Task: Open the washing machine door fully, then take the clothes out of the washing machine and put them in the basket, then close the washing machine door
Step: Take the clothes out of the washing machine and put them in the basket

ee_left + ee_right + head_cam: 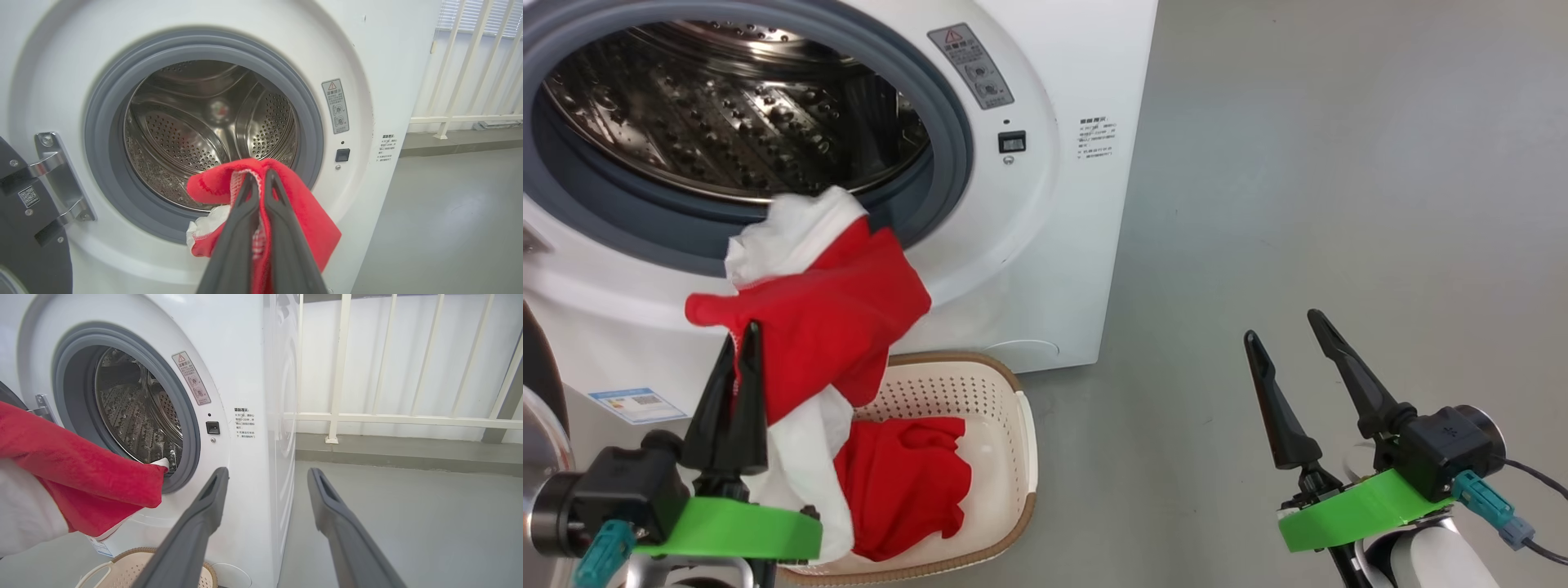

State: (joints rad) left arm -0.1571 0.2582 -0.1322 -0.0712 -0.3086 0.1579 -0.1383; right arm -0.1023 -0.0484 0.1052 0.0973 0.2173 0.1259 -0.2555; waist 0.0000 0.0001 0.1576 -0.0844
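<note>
Head view: the left gripper [742, 335] is pinching a red-and-white garment [825, 302], with its two dark fingers pressed together on a fold of the red cloth.
Garment position: it is hanging in front of the washing machine [1054, 269] and above the basket [992, 392]. Its white upper end is reaching the lower lip of the grey rubber ring [947, 139]; I cannot tell whether it is touching the ring.
Garment's lower end: a white part is trailing down over the left side of the basket.
Basket: it is sitting on the grey floor [1339, 204] just in front of the machine's base, and it is holding a second red garment [903, 482] crumpled inside.
Drum [727, 106]: its perforated steel wall is shining through the open mouth of the machine.
Left wrist view: the washing machine door [24, 245] is standing swung open to the left of the mouth, hanging on a metal hinge [57, 171]. The clamped fingers are rising in front of the lower right of the opening, with red cloth draping over both sides of them.
Right gripper [1281, 325]: it is hovering over bare floor to the right of the machine, well apart from the basket, with its fingers spread and holding nothing.
Right wrist view: those spread fingers are pointing toward the machine's front corner, and a white railing [408, 419] is running along the wall beyond.
</note>
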